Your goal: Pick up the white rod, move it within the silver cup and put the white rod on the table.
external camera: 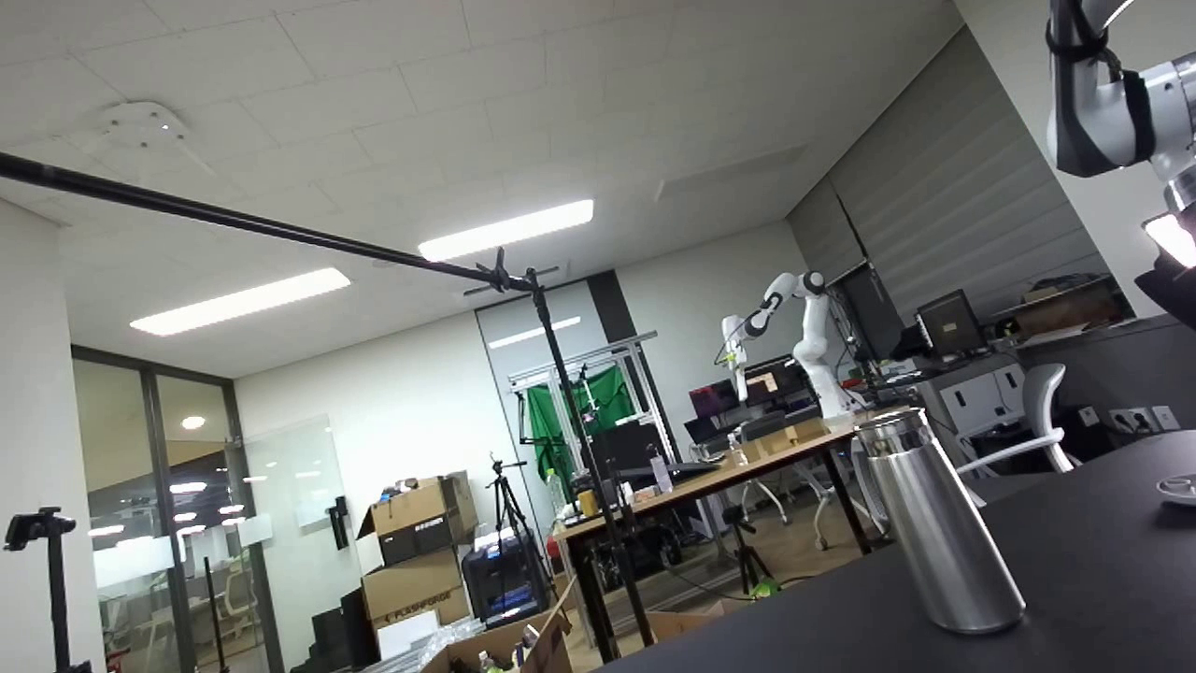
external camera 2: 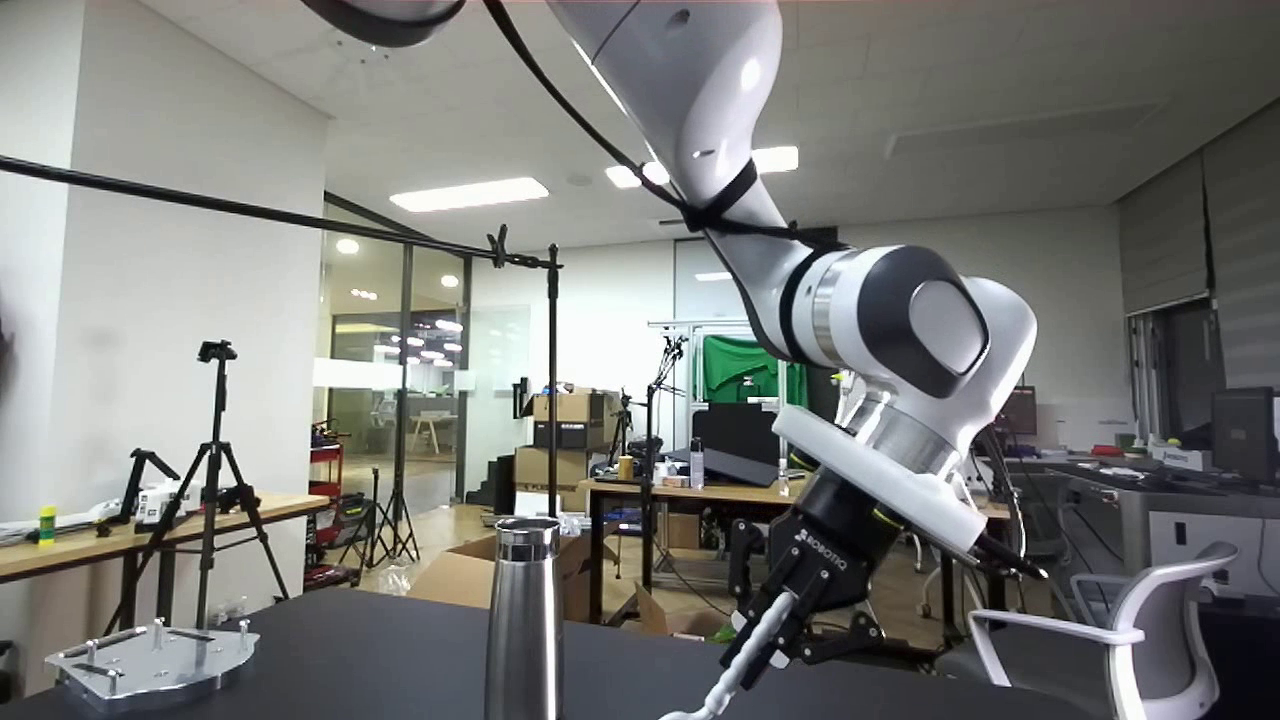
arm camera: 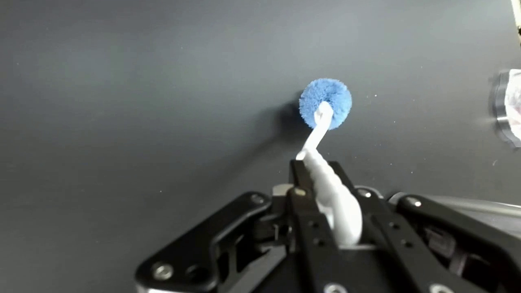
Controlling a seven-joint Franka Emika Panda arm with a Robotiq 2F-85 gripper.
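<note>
My gripper point(arm camera: 315, 166) is shut on the white rod point(arm camera: 336, 199); the twisted white handle lies between the fingers. A blue brush head point(arm camera: 341, 108) is on the rod's far end, over the dark table point(arm camera: 122, 122); I cannot tell if it touches. In an exterior view the gripper point(external camera 2: 757, 655) is tilted, and the rod point(external camera 2: 745, 660) slants down to the left, its lower end out of frame. The silver cup point(external camera 2: 525, 630) stands upright on the table left of the gripper. The tall cup point(external camera: 948, 542) also shows in an exterior view, where the gripper is mostly cut off.
A clear plate with metal posts point(external camera 2: 155, 668) lies on the table beyond the cup; its edge shows in the wrist view point(arm camera: 513, 110). A white chair point(external camera 2: 1170, 640) stands by the table. A tripod point(external camera 2: 213, 480) and a black pole point(external camera 2: 553, 390) stand behind.
</note>
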